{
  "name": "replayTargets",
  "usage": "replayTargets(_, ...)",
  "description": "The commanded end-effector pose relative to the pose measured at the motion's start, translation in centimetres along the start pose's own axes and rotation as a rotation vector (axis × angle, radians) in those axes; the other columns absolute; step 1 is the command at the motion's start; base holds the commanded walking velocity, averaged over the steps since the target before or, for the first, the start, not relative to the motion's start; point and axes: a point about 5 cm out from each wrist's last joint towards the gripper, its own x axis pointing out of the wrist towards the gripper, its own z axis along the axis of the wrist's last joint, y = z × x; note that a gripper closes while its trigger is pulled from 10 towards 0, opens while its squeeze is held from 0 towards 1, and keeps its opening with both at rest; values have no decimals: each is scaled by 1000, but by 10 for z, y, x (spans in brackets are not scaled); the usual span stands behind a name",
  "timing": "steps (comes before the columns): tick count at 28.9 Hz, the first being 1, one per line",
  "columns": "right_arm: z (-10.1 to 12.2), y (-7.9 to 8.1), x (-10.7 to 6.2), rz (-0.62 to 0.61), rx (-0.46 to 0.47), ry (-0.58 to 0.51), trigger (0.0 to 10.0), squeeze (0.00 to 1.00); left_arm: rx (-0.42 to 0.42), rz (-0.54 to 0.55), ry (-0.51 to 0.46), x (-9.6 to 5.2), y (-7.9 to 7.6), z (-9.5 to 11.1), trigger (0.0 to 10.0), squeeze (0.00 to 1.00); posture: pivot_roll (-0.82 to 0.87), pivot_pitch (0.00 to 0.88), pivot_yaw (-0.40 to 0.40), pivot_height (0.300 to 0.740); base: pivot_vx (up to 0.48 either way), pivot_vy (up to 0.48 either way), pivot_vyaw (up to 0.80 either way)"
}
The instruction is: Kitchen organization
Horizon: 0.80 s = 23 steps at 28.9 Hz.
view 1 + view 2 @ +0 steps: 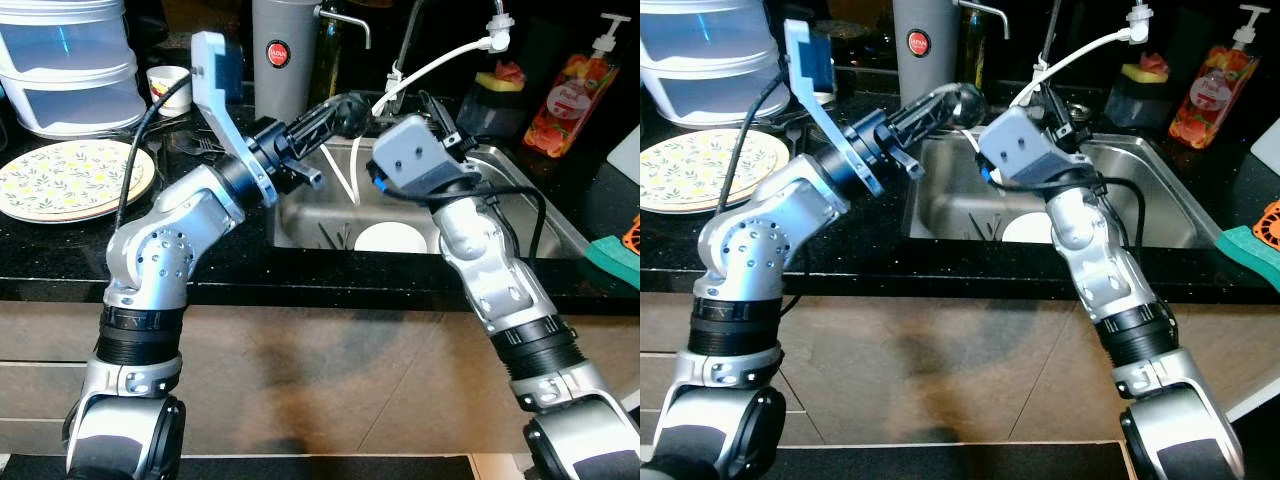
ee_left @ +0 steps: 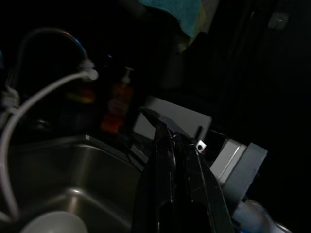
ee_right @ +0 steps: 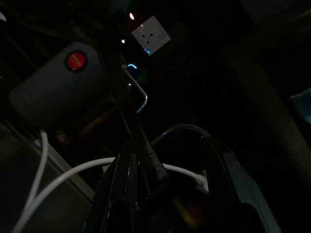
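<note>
The left gripper [image 1: 340, 115] is clamped on a clear glass [image 1: 958, 103] at upper centre, above the sink [image 1: 505, 190]. Whether the right gripper [image 1: 440, 125] is open cannot be told; it sits beside the glass, near the tap [image 1: 405, 45]. A white plate [image 1: 390, 238] lies in the sink; a patterned plate [image 1: 70, 178] rests at left.

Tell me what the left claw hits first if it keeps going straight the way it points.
Most likely the right arm's grey wrist housing, just beyond the left claw above the sink; depth is uncertain.
</note>
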Motion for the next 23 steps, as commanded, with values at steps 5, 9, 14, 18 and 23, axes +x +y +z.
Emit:
replayTargets(5,-1,4,-2,-3,-40,-31,0,0,-53,-31,16,-1,-4,0,10000,0,18,0,-51,740,0,0,0)
replayTargets(9,-4,9,-3,7,-43,-29,0,0,-63,-33,14,-2,-5,2,10000,0,21,0,-53,740,0,0,0)
replayTargets(14,-5,13,-4,20,-36,-29,0,0,-66,-25,19,-2,-5,2,10000,0,24,0,-57,740,0,0,0)
replayTargets(18,-7,17,-4,36,-24,-22,0,0,-3,65,2,-2,2,0,10000,0,26,0,-63,740,0,0,0)
replayTargets(23,-12,20,-4,34,-19,2,0,0,4,163,-8,-2,11,-1,10000,1000,36,0,-81,740,0,0,0)
